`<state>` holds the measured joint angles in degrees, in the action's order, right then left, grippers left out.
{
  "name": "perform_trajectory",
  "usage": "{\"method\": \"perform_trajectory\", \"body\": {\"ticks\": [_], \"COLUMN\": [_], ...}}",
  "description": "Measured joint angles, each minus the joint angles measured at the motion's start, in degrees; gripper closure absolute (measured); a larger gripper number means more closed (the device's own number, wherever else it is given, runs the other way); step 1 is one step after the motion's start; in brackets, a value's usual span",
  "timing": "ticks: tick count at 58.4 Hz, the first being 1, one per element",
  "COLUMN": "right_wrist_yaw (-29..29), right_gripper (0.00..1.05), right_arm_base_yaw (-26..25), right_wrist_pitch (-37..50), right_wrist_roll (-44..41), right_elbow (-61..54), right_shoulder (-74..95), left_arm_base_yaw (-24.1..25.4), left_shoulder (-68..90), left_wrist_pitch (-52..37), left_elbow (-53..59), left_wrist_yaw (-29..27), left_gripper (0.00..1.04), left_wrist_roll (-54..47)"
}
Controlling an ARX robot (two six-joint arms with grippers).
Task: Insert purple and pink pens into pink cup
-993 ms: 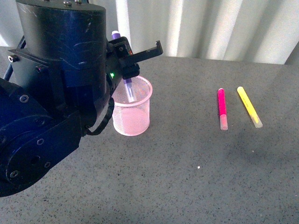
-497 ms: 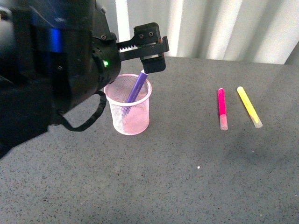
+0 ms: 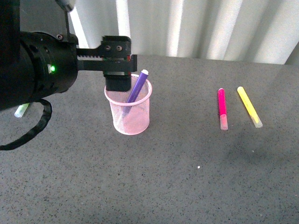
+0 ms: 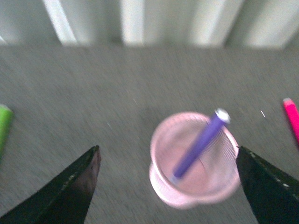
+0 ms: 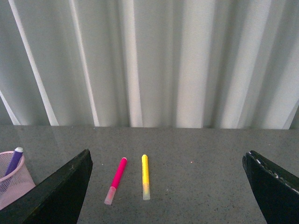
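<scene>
The pink cup (image 3: 133, 120) stands left of centre on the dark table. The purple pen (image 3: 137, 86) is inside it, leaning on the right of the rim with its tip sticking out. My left gripper (image 4: 167, 149) hovers open above the cup (image 4: 163, 184), its jaws wide apart on either side and touching nothing. The purple pen (image 4: 198, 147) runs slanted across the cup's mouth. The pink pen (image 3: 222, 107) lies flat on the table to the right, whitish cap toward me. My right gripper (image 5: 168, 152) is open and empty, held back short of the pink pen (image 5: 117, 179).
A yellow marker (image 3: 249, 106) lies just right of the pink pen. A lime-green marker (image 3: 21, 110) shows at the far left, partly behind my left arm. A pleated white curtain closes off the table's far edge.
My left gripper has let go of the purple pen, which dropped into the cup and now leans on its rim. The arm has swung back to the left and risen.
</scene>
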<state>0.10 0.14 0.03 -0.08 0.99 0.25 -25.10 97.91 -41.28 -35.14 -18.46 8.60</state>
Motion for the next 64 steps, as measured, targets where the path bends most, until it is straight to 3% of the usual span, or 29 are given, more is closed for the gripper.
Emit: {"method": "perform_trajectory", "body": {"ticks": [3,8,18,26,55,58,64], "right_wrist_yaw": [-0.1,0.1,0.0,0.0,0.0,0.0,0.0], "right_gripper": [0.07,0.07,0.07,0.07,0.07,0.07,0.07], "right_arm_base_yaw": [0.0,0.0,0.0,0.0,0.0,0.0,0.0], "right_wrist_pitch": [0.0,0.0,0.0,0.0,0.0,0.0,0.0], "right_wrist_roll": [0.0,0.0,0.0,0.0,0.0,0.0,0.0], "right_elbow": [0.0,0.0,0.0,0.0,0.0,0.0,0.0], "right_shoulder": [0.0,0.0,0.0,0.0,0.0,0.0,0.0], "left_arm_base_yaw": [0.7,3.4,8.4,12.0,20.1,22.9,24.8], "left_shoulder": [0.5,-1.7,-14.4,-22.3,-48.2,-51.1,-56.6], "left_wrist_pitch": [-12.9,-26.3,-25.8,-22.9,-5.7,-3.2,1.4], "left_elbow": [5.1,11.7,18.7,24.5,33.2,33.7,33.9], "left_wrist_yaw": [-2.4,-2.1,2.0,5.7,13.7,17.6,18.1], "left_gripper": [0.27,0.41,0.70,1.00,1.01,1.01,1.01], "left_wrist_roll": [-2.9,-5.6,-7.3,-7.7,-8.2,-8.2,-8.2]}}
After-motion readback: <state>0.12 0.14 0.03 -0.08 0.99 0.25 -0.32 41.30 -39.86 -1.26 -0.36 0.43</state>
